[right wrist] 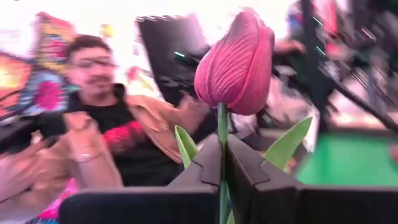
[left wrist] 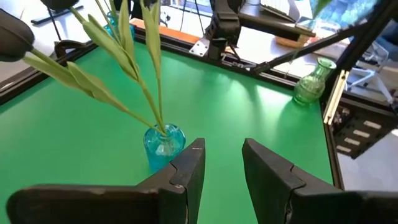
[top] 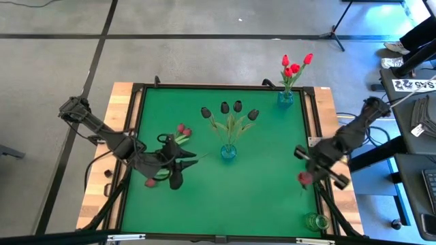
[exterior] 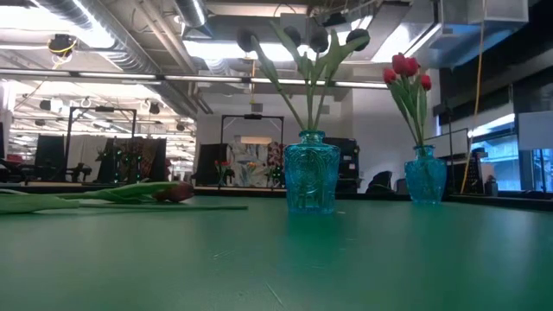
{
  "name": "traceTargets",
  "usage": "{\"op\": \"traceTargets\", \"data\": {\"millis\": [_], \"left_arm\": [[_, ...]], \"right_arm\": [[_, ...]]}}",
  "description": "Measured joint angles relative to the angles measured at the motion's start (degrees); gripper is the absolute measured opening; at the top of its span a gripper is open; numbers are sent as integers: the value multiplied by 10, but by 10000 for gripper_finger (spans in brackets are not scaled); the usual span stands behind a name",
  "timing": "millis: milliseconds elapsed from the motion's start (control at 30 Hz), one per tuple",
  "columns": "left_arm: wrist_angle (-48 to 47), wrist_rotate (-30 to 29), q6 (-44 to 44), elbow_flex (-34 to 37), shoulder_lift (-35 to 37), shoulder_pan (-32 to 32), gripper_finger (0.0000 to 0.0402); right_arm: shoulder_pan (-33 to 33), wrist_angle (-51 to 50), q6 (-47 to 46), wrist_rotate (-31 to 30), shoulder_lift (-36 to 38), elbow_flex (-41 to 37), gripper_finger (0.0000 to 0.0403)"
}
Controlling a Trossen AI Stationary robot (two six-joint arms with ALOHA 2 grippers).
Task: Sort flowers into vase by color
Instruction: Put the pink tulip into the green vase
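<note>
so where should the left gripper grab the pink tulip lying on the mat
Grip the pink tulip on its thin green stem, just behind the head, coming straight down from above: it lies flat on the mat, and the stem fits between the open left gripper fingers.

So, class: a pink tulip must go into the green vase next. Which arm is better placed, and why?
Right. Its pincer already clamps a pink tulip near the green vase. The left pincer is open, holding nothing, across the table.
</note>
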State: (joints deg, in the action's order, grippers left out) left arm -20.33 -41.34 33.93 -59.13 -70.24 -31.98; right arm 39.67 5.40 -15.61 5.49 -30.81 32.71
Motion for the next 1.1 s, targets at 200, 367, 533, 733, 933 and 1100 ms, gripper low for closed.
{"op": "traceTargets", "data": {"millis": [200, 367, 533, 733, 933, 1100], "left_arm": [[8, 0, 0, 0, 0, 32, 105], [16, 0, 1, 0, 0, 63, 105], [39, 0, 0, 0, 0, 88, 105], [47, 1, 1, 0, 0, 101, 105], [47, 1, 1, 0, 0, 109, 105], [46, 1, 1, 0, 0, 113, 105]], "right_arm": [[30, 23, 83, 26, 48, 3, 4], [32, 19, 85, 47, 60, 4, 9], [31, 7, 84, 40, 54, 4, 4], [31, 44, 80, -41, 35, 3, 4], [31, 70, 62, -33, 14, 3, 4], [31, 126, 4, 87, 21, 3, 4]]}}
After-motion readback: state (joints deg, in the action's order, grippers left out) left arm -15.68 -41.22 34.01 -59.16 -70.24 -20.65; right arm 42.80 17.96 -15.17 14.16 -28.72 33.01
